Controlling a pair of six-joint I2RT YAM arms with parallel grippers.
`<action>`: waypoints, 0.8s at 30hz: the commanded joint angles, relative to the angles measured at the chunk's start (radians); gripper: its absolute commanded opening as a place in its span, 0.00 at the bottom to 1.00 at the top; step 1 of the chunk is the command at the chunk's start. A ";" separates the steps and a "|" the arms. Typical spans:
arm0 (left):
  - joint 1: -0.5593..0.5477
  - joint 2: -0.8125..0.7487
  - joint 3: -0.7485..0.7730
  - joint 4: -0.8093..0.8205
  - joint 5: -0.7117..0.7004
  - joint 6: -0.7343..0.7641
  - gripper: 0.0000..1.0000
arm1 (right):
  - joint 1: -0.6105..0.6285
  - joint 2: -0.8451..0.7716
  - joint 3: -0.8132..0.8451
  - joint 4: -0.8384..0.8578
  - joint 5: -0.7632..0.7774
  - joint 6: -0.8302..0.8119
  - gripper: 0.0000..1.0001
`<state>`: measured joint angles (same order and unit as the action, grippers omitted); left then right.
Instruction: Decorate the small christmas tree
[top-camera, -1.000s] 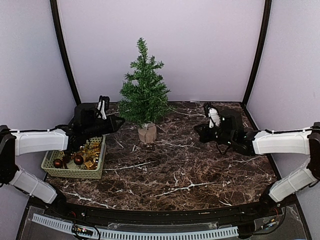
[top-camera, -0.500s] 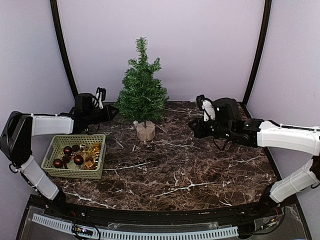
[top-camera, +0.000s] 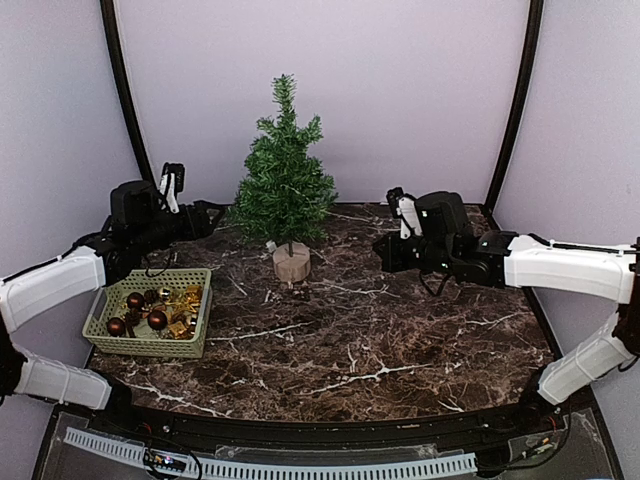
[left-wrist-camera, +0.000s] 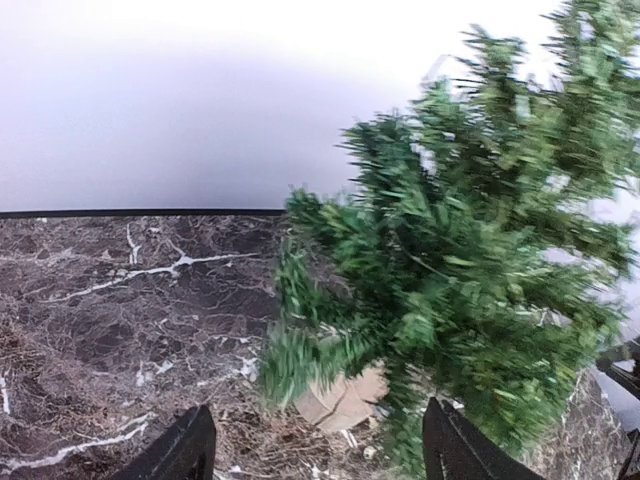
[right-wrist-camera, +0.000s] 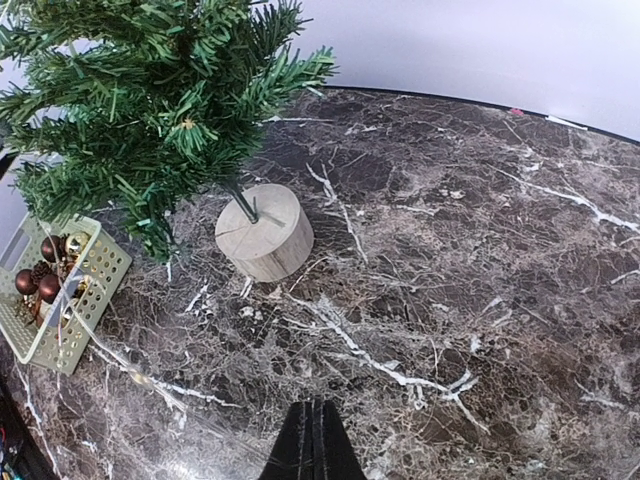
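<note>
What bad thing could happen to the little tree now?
The open left pincer hovers close beside the small christmas tree. It might snag a bristly branch and tip the tree, which stands only on a small wooden stump. The shut right pincer could bump it from the other side.

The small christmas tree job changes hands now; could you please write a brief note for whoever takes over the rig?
Left tool: open, empty, beside the small christmas tree.
Right tool: shut, empty, over the table.
Ornaments lie in the basket, left of the tree.
Done: no ornament clearly visible on the tree.
To do: hang the ornaments.
</note>
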<state>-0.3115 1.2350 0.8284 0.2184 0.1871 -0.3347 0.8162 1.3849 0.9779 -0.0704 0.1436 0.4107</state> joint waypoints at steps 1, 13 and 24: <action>-0.125 -0.152 -0.044 -0.113 -0.087 -0.024 0.75 | 0.008 0.009 0.029 0.016 0.039 0.020 0.00; -0.288 -0.100 -0.010 -0.056 -0.010 -0.194 0.85 | -0.002 0.045 0.086 -0.043 0.168 0.036 0.00; -0.324 0.030 0.004 0.045 0.031 -0.257 0.86 | -0.029 0.068 0.121 -0.030 0.163 0.025 0.00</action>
<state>-0.6270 1.2491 0.8028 0.1787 0.1913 -0.5625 0.7952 1.4456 1.0679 -0.1280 0.2932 0.4389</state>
